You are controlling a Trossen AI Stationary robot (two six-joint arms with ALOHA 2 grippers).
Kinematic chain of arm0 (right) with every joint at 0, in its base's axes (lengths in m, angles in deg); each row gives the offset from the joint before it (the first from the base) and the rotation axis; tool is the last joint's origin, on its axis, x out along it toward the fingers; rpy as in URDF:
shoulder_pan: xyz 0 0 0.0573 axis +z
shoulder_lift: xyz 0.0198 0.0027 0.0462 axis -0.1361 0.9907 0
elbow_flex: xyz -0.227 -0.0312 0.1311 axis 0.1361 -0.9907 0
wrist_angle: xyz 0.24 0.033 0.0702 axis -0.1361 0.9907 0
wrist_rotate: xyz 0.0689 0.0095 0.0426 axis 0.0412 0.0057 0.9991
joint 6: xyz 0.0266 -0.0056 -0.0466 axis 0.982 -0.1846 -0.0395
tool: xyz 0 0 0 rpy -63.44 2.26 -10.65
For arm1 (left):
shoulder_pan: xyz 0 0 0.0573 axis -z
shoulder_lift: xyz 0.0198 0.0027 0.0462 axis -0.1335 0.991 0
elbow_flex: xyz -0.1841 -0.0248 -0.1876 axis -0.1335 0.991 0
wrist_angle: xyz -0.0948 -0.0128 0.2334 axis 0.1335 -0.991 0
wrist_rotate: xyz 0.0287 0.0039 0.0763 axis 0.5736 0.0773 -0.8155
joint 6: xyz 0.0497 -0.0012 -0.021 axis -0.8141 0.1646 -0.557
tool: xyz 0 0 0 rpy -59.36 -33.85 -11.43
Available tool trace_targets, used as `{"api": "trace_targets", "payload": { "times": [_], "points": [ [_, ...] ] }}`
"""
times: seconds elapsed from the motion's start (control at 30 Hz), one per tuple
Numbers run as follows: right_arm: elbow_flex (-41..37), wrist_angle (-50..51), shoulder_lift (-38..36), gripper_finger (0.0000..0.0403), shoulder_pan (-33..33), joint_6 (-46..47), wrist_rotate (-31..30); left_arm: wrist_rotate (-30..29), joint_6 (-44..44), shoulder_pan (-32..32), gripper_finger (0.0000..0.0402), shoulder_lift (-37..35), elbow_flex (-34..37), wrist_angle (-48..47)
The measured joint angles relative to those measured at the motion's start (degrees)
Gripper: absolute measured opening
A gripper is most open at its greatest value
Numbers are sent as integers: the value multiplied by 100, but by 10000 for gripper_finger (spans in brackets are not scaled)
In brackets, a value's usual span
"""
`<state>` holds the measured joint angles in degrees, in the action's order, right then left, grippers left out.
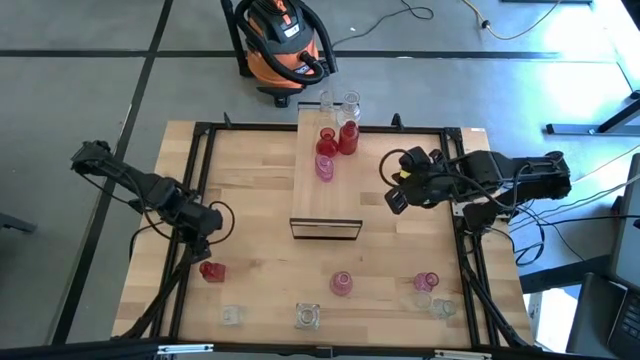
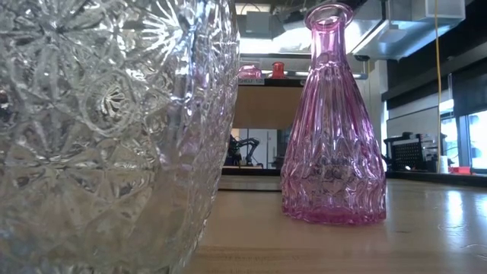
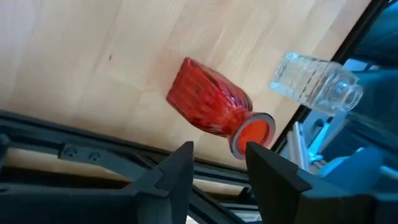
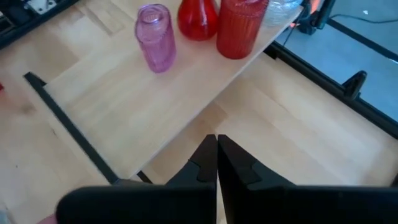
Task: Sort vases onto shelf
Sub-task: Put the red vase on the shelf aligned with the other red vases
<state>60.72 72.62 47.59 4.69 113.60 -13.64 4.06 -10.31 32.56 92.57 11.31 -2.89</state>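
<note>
Shelf (image 1: pixel 325 195) carries five vases — left gripper (image 3: pixel 217 163) parted, empty; right gripper (image 4: pixel 216 163) closed, empty.

- Even, bright daylight fills the overhead view — a pale glare patch lies on the floor (image 1: pixel 560 60).
- Low view: the clear vase (image 2: pixel 106 129) looms close, perhaps slightly soft.
- Background windows (image 2: pixel 475 137) look blown out.
</note>
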Motion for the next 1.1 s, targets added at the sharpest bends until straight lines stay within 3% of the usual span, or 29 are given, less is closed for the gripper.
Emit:
{"api": "trace_targets", "payload": {
  "times": [0.4,0.8,1.1],
  "points": [
    [0,28,-7,1,-2,26,7,-179,-314,218,141,42,0,290],
    [0,28,-7,1,-4,135,17,-160,-373,444,222,90,219,275],
    [0,28,-7,1,-4,135,17,-112,-45,565,217,316,516,592]
  ]
}}
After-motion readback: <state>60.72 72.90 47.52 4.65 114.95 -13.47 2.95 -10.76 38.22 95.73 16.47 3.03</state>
